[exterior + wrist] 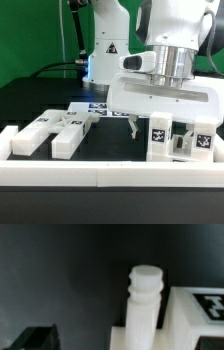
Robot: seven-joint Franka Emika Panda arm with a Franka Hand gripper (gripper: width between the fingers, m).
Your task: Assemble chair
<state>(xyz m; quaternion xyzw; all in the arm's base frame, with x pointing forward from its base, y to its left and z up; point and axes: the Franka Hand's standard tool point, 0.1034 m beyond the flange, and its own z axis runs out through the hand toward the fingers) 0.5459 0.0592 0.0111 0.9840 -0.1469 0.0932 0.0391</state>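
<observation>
Jaws are spread wide and they've got nothing pinched. The gripper (163, 128) hangs right over the part-built chair (180, 142), which sits in the lower right of the exterior view, just behind the white rail (100, 178). It's a chunky white block with black-and-white tags facing the camera. One dark finger (133, 125) hangs down just off its left side in that view, not touching. The other finger shows in the gap between the tagged white pieces.

In the wrist view a white post (145, 303) with a rounded top stands upright, with a tagged piece (200, 308) just beside it. A black fingertip (35, 339) sits well apart from the post.

More loose pieces (55, 133) lie in the lower left of the exterior view, a few blocky white bits side by side. Behind them, mid-frame, the marker board (95, 108) lies flat on the black table (30, 100). The white arm (165, 40) fills the upper right.
</observation>
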